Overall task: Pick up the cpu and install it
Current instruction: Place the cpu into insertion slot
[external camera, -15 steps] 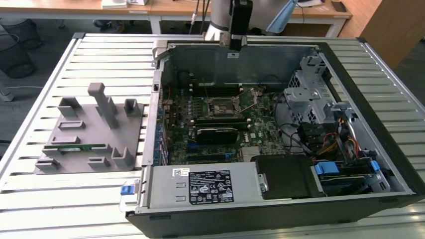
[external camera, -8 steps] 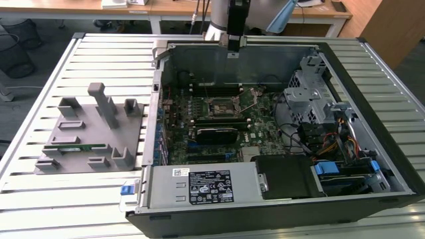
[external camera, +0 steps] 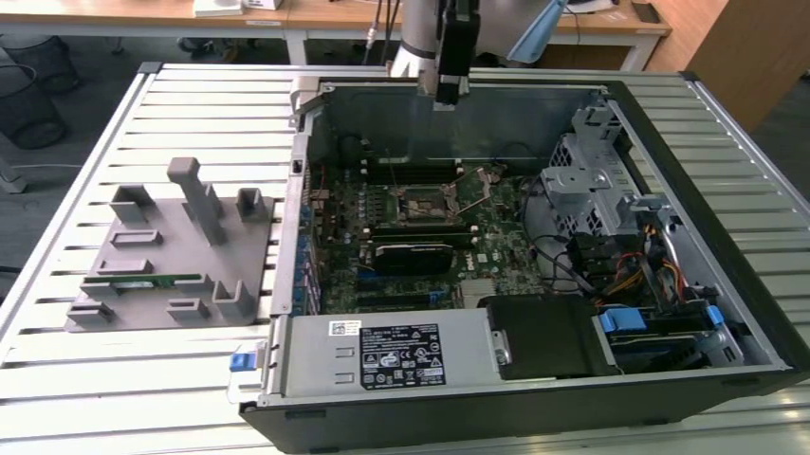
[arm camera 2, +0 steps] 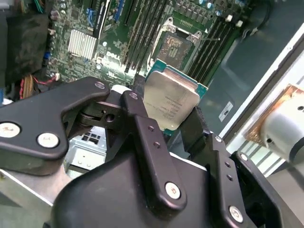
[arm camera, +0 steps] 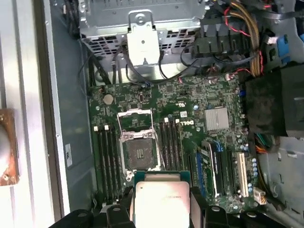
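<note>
Silver-lidded cpu [arm camera 2: 170,99] sat clamped in my claw [arm camera 2: 168,116], two black fingers [arm camera 2: 142,133] shut on its edges, likely to spare contacts. One cpu, held high above socket [arm camera: 138,154], off to one side. Beyond: one socket, frame open, empty, presumably ready for chip.
</note>
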`<move>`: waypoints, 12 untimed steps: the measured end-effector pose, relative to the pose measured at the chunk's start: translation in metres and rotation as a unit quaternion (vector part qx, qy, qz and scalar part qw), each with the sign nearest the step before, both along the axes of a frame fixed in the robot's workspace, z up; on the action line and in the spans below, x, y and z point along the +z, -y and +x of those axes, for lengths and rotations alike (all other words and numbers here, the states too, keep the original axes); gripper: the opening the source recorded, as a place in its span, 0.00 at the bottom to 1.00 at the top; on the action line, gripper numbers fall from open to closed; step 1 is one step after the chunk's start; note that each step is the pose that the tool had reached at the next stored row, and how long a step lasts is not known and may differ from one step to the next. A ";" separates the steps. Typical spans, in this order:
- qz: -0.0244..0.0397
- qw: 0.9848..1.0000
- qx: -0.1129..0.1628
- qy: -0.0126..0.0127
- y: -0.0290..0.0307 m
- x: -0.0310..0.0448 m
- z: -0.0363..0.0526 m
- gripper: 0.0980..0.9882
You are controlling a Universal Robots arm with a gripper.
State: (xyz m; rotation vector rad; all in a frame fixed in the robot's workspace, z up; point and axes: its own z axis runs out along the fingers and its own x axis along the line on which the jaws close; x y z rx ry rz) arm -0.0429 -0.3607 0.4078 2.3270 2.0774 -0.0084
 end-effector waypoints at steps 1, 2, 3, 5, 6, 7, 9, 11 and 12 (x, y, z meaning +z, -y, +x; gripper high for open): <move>0.000 1.000 0.009 0.000 0.0000 -0.0012 0.0000 0.50; 0.000 1.000 0.018 0.000 0.0000 -0.0025 0.0000 0.50; 0.000 1.000 0.027 0.000 0.0000 -0.0039 0.0000 0.50; 0.000 0.999 0.046 0.000 0.0000 -0.0067 0.0000 0.50; 0.000 0.998 0.055 0.000 0.0000 -0.0081 0.0000 0.50; 0.000 0.998 0.064 0.000 0.0000 -0.0094 0.0000 0.50; 0.000 0.997 0.073 0.000 -0.0001 -0.0122 0.0000 0.50; 0.000 0.997 0.073 0.000 -0.0001 -0.0155 -0.0001 0.50; 0.000 0.997 0.073 0.000 -0.0001 -0.0170 -0.0001 0.50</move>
